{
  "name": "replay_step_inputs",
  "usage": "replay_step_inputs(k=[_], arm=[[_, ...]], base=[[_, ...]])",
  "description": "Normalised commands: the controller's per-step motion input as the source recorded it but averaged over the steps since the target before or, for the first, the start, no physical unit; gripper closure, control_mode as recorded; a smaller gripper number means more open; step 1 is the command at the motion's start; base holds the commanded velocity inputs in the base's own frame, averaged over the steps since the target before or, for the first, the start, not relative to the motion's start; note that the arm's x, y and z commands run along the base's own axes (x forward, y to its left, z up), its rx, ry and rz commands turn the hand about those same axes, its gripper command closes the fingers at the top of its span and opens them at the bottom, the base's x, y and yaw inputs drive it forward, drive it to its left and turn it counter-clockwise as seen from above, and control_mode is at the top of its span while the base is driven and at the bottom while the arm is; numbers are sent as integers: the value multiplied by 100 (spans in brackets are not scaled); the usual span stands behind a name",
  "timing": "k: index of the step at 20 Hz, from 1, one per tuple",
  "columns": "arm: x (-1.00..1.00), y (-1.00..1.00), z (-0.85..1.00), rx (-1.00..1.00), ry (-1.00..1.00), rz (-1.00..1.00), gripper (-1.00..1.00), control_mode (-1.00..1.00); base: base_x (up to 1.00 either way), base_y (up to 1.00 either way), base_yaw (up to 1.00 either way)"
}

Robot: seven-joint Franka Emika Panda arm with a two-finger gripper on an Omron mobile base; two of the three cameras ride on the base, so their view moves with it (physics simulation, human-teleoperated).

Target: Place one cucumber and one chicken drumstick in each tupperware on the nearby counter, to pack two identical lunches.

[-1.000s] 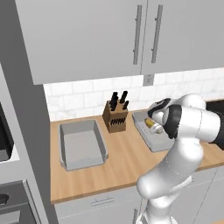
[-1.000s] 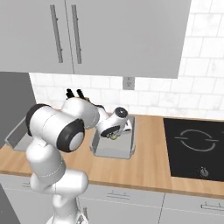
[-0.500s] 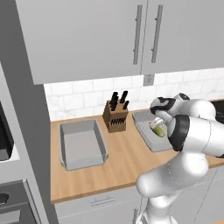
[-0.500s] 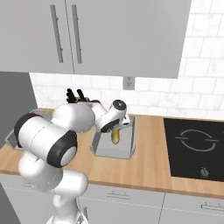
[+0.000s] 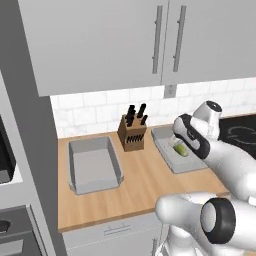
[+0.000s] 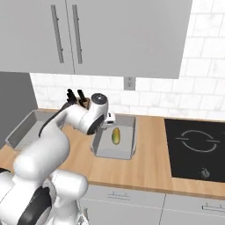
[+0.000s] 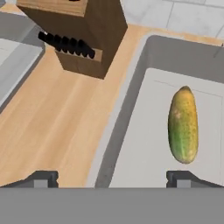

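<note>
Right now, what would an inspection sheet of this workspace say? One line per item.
Surface: the counter, light wood, white tiled backsplash behind.
Job's things: one cucumber lies flat inside the right tupperware, held by nothing; the left tupperware has nothing in it. Chicken drumstick: nothing seen.
Clutter: a knife block stands between the two tupperwares.
Grippers: the gripper is open and empty, with one fingertip over the counter and the other over the tupperware floor, near the cucumber.
Cables: nothing seen.
Surroundings: grey wall cabinets, a wall socket, a black cooktop.
</note>
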Motion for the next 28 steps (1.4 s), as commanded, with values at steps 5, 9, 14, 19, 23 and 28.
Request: replay_step_inputs(k=[5,9,14,19,23,28], arm=[[-98,44,20,0,-3,-10,-100,-100],[-87,36,22,0,-3,-12,-100,-100],[-59,48,40,-5,-14,-4,-100,-100],[-43,29,16,-5,-14,0,-100,100],[0,0,0,0,0,0,-100,100],[0,0,0,0,0,0,-100,100]], base=[[0,0,0],[0,0,0],[0,0,0],[-39,21,0],[-100,21,0],[-100,0,0]])
